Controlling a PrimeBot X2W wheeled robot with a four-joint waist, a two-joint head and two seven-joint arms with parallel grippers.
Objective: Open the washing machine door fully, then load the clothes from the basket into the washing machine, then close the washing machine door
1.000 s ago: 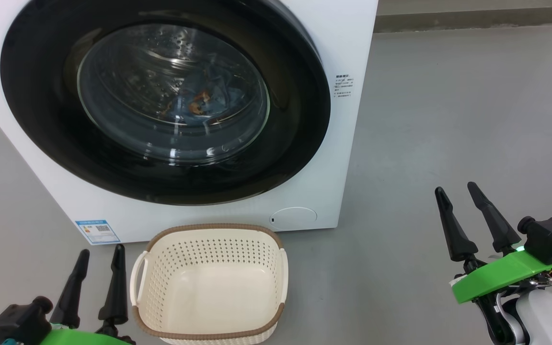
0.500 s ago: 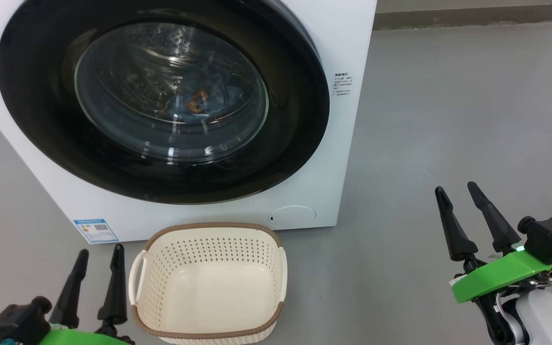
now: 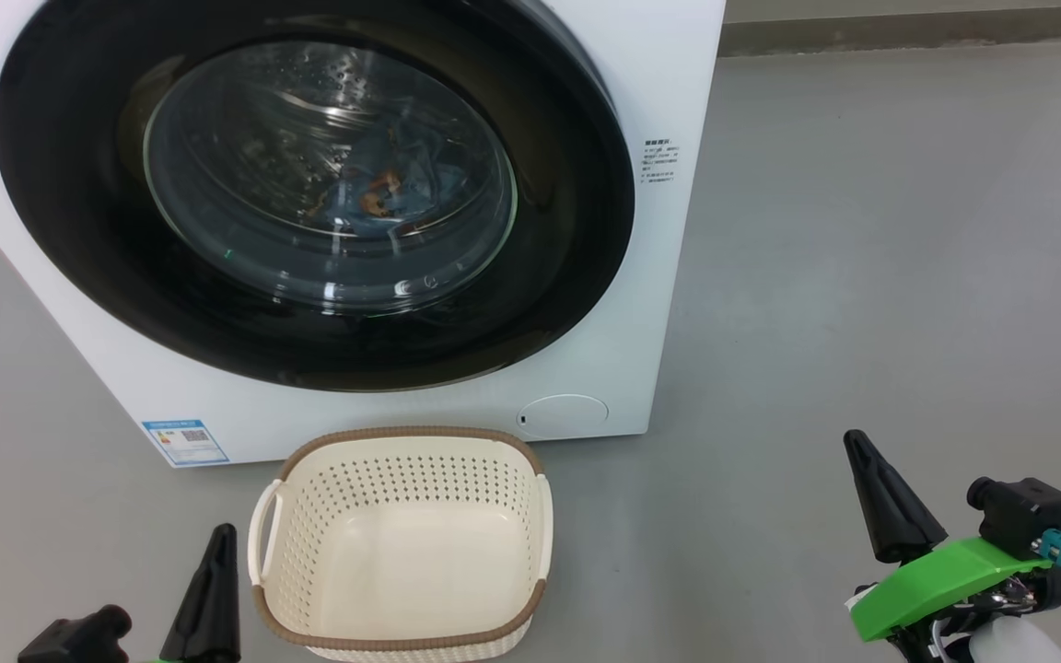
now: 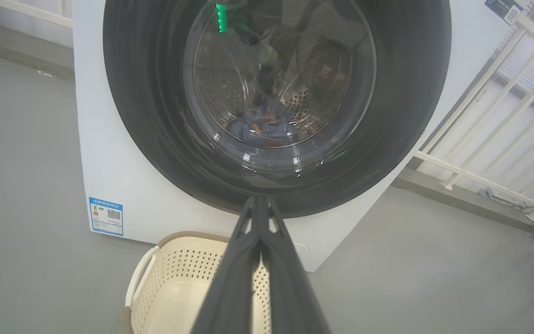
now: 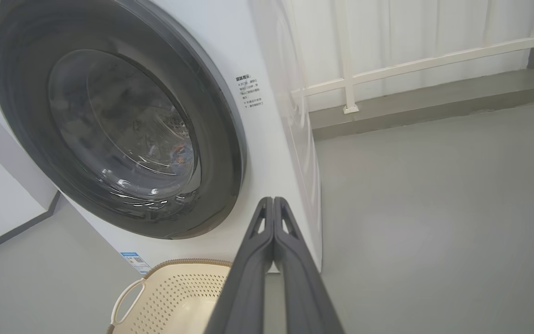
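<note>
A: What has been changed in the last second?

B: The 2 fingers of the left gripper were apart before; now they are pressed together. The same is seen at the right gripper. Nothing is held by either. Both have also been drawn lower in the head view.

A: Where are the task's things found?

B: The washing machine door is shut against the washing machine. The clothes are seen through its glass, lying low in the drum. The basket stands on the floor just in front of the machine, with nothing in it.

A: What is meant by this?

B: It is judged that all 3 steps are done and the arms are being retired.

A: How are the arms posed?

B: The left gripper is kept low, just beside the basket's left handle, pointed toward the door. The right gripper is held well apart, over bare floor, its fingers leaning slightly left.
</note>
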